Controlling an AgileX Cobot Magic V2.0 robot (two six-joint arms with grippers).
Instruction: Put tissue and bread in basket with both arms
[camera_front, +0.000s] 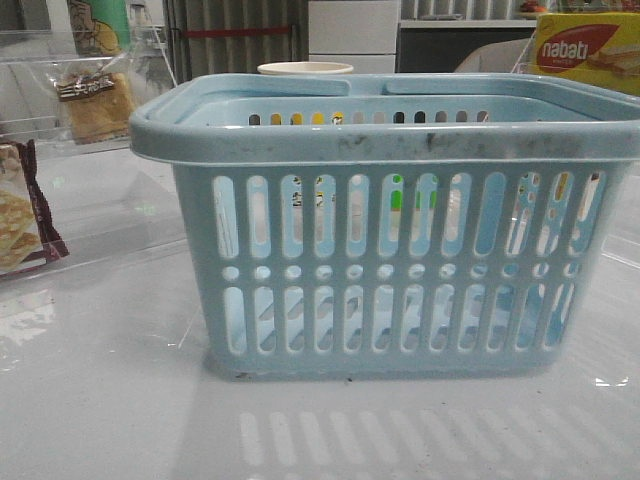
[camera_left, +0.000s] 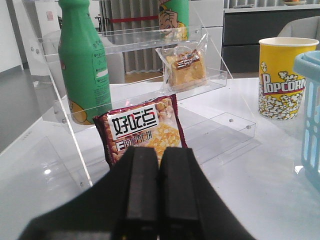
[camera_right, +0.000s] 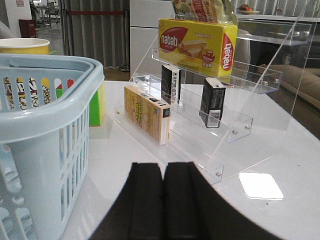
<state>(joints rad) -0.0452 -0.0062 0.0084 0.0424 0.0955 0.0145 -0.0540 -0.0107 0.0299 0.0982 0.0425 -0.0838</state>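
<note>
The light-blue basket (camera_front: 390, 230) stands in the middle of the table; its side also shows in the right wrist view (camera_right: 45, 100) and its edge in the left wrist view (camera_left: 310, 115). The bread (camera_left: 185, 67) in its clear bag stands on the left acrylic shelf, also in the front view (camera_front: 95, 100). A dark tissue packet (camera_right: 212, 102) stands upright on the right shelf, with a similar dark packet (camera_right: 170, 82) beside it. My left gripper (camera_left: 159, 155) is shut and empty, short of the cracker packet. My right gripper (camera_right: 163, 170) is shut and empty, beside the basket.
A maroon-edged cracker packet (camera_left: 142, 127) and a green bottle (camera_left: 82, 60) are on the left shelf. A popcorn cup (camera_left: 282, 77) stands behind the basket. The right shelf holds a yellow nabati box (camera_right: 197, 42) and a tan box (camera_right: 147, 120).
</note>
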